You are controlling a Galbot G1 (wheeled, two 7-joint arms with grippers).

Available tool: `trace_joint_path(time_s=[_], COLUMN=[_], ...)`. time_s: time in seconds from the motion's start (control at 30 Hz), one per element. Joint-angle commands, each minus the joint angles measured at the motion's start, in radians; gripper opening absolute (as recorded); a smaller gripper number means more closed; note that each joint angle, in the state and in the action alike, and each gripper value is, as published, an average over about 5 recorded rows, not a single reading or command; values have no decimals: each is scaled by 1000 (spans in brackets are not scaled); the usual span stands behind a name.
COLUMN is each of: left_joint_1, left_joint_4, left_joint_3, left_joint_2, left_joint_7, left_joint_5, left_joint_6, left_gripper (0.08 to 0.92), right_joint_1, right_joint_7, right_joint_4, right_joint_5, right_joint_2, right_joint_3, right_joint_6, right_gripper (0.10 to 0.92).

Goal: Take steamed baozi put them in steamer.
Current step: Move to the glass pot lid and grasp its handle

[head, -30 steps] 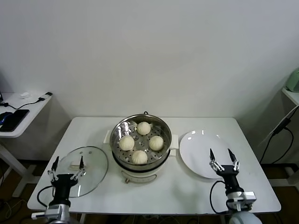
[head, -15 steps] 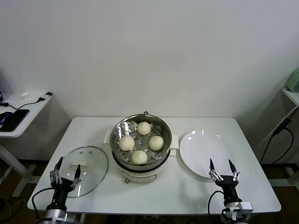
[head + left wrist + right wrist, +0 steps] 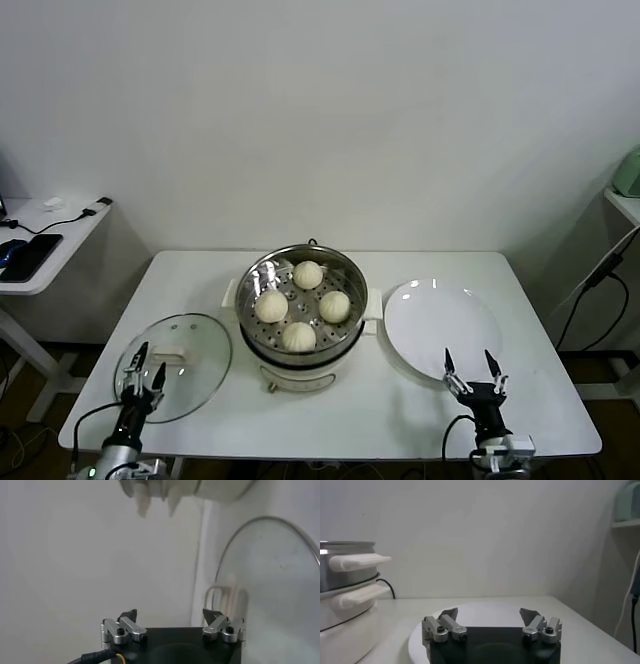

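Observation:
Four steamed baozi (image 3: pixel 300 305) lie on the perforated tray inside the shiny steamer (image 3: pixel 262 267) at the table's middle. The steamer's side and white handles also show in the right wrist view (image 3: pixel 342 587). My left gripper (image 3: pixel 142 362) is open and empty, low at the table's front left over the near edge of the glass lid (image 3: pixel 195 345). My right gripper (image 3: pixel 466 363) is open and empty, low at the front right by the near edge of the white plate (image 3: pixel 440 315). In the wrist views both grippers (image 3: pixel 170 614) (image 3: pixel 490 612) hold nothing.
The glass lid with its whitish handle (image 3: pixel 167 352) lies left of the steamer; it also shows in the left wrist view (image 3: pixel 270 575). The empty white plate lies right of the steamer and shows in the right wrist view (image 3: pixel 485 611). A side desk (image 3: pixel 40 240) stands at far left.
Both grippers have drawn back toward me and sunk lower at the table's front edge, still open and empty. The baozi, steamer, lid and plate have not moved.

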Motion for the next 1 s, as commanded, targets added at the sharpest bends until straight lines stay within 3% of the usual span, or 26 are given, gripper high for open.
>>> trace_joint_path(time_s=[0.03,0.6,1.0], left_joint_1=[-87,-157,-145], left_joint_4=[116,166,183], left_joint_3=[11,32,41], left_joint_2=[5,-2,-5], left_joint_7=[-34,-45,-58], left_joint_5=[123,165,177], left_joint_6=[48,68,61], left_gripper=[823,817,506], right_joint_1=[-4,29,22], right_joint_7=[7,24,24], right_joint_4=[4,1,-1], right_joint_5=[-3,-24,-35], right_joint_2=[-5,-12,-5], right_joint_3=[-3,-41,-50], right_joint_6=[-16,-30,-30], right_gripper=[823,823,823])
